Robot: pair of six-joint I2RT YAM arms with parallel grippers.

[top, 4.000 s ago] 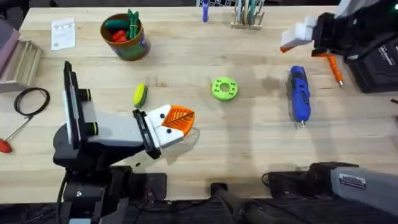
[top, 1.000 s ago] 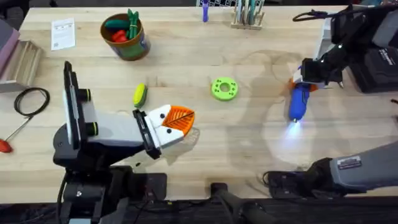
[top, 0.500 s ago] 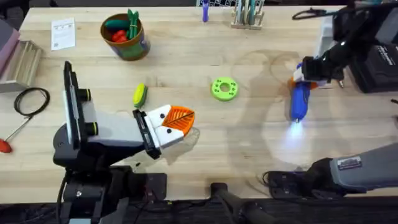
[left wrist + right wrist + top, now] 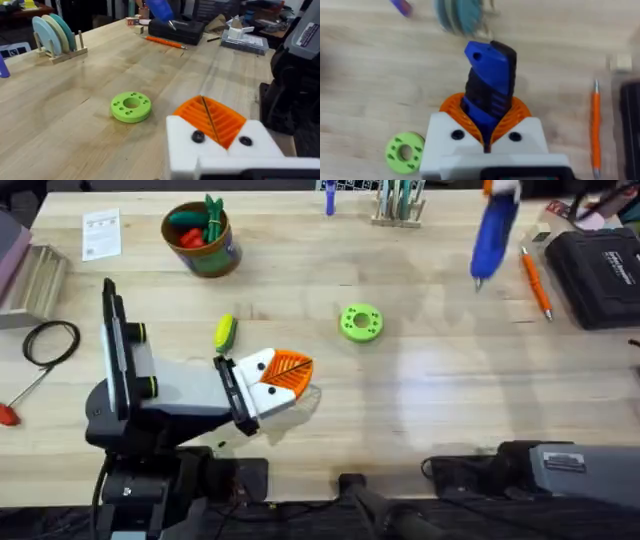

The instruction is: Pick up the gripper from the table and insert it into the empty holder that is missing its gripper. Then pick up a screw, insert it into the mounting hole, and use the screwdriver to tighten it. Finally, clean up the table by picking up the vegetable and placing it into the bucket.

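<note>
From overhead, the left gripper [image 4: 285,380] is held still well above the bench [image 4: 420,400], its white fingers [image 4: 262,393] closed together with the orange pads meeting. A yellow-green vegetable [image 4: 225,332] lies just beyond the fingers and to their left, and a green ring [image 4: 361,322] lies near, ahead and to their right. The bucket [image 4: 203,242] stands well beyond them at the far left, with vegetables inside. The blue screwdriver [image 4: 495,230] hangs at the far right edge, bit pointing down, above the bench, beside a slim orange driver [image 4: 535,282] and a black case [image 4: 598,275].

The left wrist view adds the left fingers [image 4: 220,142] pressed together, the green ring [image 4: 130,106] just ahead of them on the bench, a rack of discs [image 4: 57,37] farther off, and the screwdriver [image 4: 161,10] raised above the black case [image 4: 176,31] far ahead.

The right wrist view shows what the overhead cannot: the right gripper [image 4: 487,125] clamped on the screwdriver [image 4: 489,82], its blue body standing up between the orange pads. The green ring [image 4: 404,151] lies on the bench beside the fingers, the orange driver [image 4: 595,130] on the other side.
</note>
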